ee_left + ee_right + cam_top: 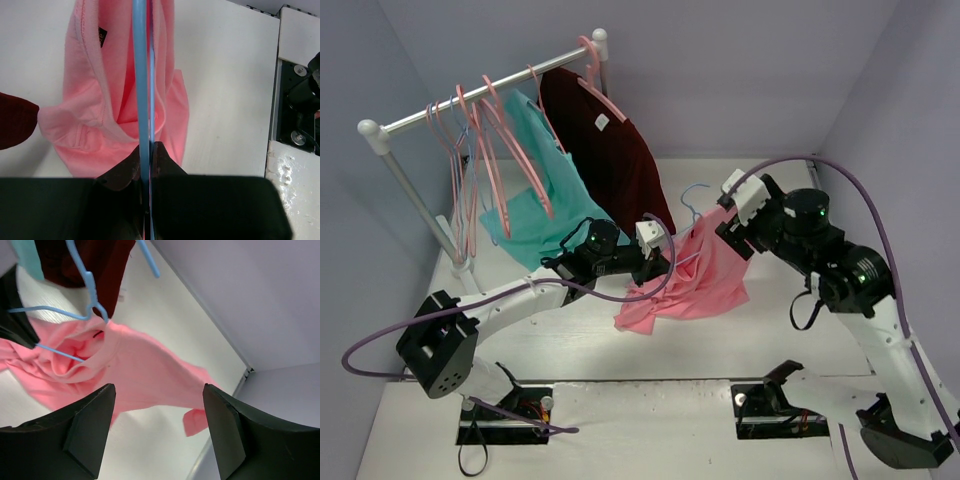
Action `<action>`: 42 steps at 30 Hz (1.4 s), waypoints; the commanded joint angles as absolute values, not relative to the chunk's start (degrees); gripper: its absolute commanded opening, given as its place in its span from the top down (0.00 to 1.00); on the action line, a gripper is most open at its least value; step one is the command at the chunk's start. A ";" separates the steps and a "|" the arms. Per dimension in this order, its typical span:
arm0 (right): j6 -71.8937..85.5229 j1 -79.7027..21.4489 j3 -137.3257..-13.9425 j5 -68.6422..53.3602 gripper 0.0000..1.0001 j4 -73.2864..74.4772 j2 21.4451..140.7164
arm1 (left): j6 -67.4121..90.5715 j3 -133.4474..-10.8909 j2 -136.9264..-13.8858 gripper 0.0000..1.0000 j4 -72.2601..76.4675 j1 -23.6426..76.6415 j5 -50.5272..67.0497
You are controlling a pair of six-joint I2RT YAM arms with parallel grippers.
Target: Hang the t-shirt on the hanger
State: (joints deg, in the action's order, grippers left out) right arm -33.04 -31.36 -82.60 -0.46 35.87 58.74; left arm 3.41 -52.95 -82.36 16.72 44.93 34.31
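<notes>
Nearest me, my left hand (148, 150) is pressed together on the thin light-blue bar of the hanger (141, 75), which runs straight up between its jaws in the left wrist view. The salmon-pink t-shirt (95, 115) is bunched round that bar just past the fingertips, a dark neck label showing. From above, the left hand (655, 245) holds the hanger (692, 197) over the middle of the white table (620, 360), and the t-shirt (695, 275) droops from it in a crumpled mass. I cannot tell if its low corner touches the table. In the right wrist view the hanger (90, 282) has its neck coming out of the collar of the t-shirt (145, 370), one side wire is bare toward the left hand, and the lower wire disappears into the fabric. My right hand (157, 390) is spread wide, nothing between the fingers, shirt beyond them. From above, the right hand (735, 215) sits just beside the shirt's upper right edge, contact unclear. Farther back the maroon shirt (610, 150) and teal shirt (535, 210) hang on the rack rail (420, 117) with spare pink hangers (500, 150).
</notes>
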 commanded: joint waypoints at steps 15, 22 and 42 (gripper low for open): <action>-42.99 -25.34 -89.95 -20.63 0.61 39.54 71.44 | 1.61 -53.68 -75.56 1.00 20.71 41.27 42.46; -42.80 -24.61 -87.98 -24.16 0.95 39.73 71.28 | 1.93 -54.32 -76.11 1.00 19.86 38.85 43.77; -38.81 -24.52 -80.07 -8.19 1.00 31.61 58.57 | 19.14 -75.60 -73.11 0.21 -7.62 39.04 8.65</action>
State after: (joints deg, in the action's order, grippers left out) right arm -40.27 -24.73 -79.97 -12.93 38.99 59.97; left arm 10.21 -68.65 -77.66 -0.71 37.31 22.17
